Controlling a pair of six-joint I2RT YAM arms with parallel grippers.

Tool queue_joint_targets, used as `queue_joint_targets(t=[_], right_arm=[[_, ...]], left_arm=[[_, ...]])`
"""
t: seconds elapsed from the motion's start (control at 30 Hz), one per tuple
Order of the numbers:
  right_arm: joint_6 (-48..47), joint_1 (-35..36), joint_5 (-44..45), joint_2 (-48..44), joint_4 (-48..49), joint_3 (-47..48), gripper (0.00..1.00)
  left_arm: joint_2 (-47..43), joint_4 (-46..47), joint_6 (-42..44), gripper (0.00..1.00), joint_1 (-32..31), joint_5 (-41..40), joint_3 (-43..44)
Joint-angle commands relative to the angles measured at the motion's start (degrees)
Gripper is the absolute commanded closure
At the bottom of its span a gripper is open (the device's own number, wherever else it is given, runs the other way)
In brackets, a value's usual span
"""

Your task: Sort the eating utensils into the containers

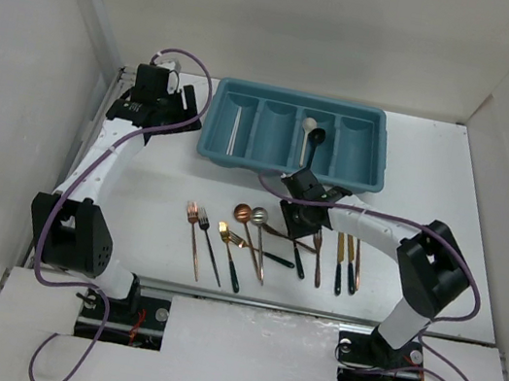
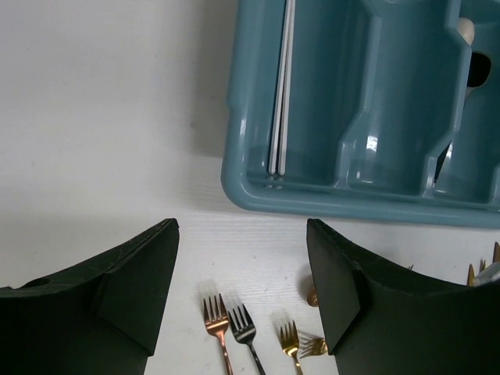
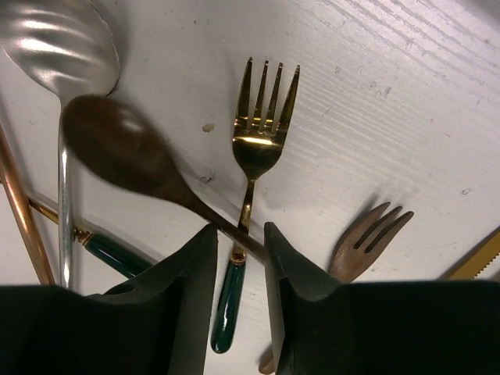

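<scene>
The teal tray (image 1: 378,158) of long containers lies at the back; a white spoon (image 1: 309,125) and a black spoon (image 1: 316,138) rest in its third compartment. A row of eating utensils (image 1: 225,245) lies on the table in front of it. My right gripper (image 3: 240,228) hovers low over that row with its jaws a little apart. The handle of a dark copper spoon (image 3: 117,148), which looks blurred, crosses the gap aslant over a gold fork (image 3: 259,133) with a green handle. By the tray's near left corner, my left gripper (image 2: 242,226) hangs open with nothing in it.
Slim white pieces (image 2: 281,86) lie in the tray's first compartment. Copper (image 2: 212,320), dark (image 2: 243,326) and gold forks (image 2: 289,341) lie below the left gripper. A silver spoon (image 3: 62,47), a brown fork (image 3: 367,234) and a gold knife (image 3: 476,262) surround the right gripper. White walls enclose the table.
</scene>
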Motion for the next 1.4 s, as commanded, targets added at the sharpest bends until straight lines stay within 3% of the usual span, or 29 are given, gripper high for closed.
queue_joint_targets(t=[0.0,0.13,0.33,0.6,0.8,1.0,1.2,1.37], right_arm=[[-0.9,0.1,-0.1,-2.2,1.1,0.3,0.64],[-0.9,0.1,2.3,-4.6,-0.2,-0.9,0.72],[-3.3,1.2,2.9,-5.4,-3.3,-2.0,0.72],[-5.2,1.2,4.3,-3.7,-8.8,-2.0,0.68],[-5.2,1.7,4.2,-1.8,-8.1,-2.0,0.66],[-8.3,2.2,5.4,3.2,-6.3,1.7,0.56],[-10.5,2.2,5.9,3.9,-5.8,2.5,0.54],[-11.6,2.2,3.6,3.9,-4.0,1.8,0.71]], left_arm=[[-2.6,1.5,0.3,0.37,0.2,0.9,-0.6],[-2.6,1.5,0.3,0.37,0.2,0.9,-0.6],[-2.6,1.5,0.3,0.37,0.2,0.9,-0.6],[-2.6,1.5,0.3,0.37,0.2,0.9,-0.6],[-2.1,1.5,0.3,0.37,0.2,1.4,-0.6],[-2.1,1.5,0.3,0.37,0.2,1.4,-0.6],[-2.6,1.5,0.9,0.37,0.2,1.4,-0.6],[-2.6,1.5,0.9,0.37,0.2,1.4,-0.6]])
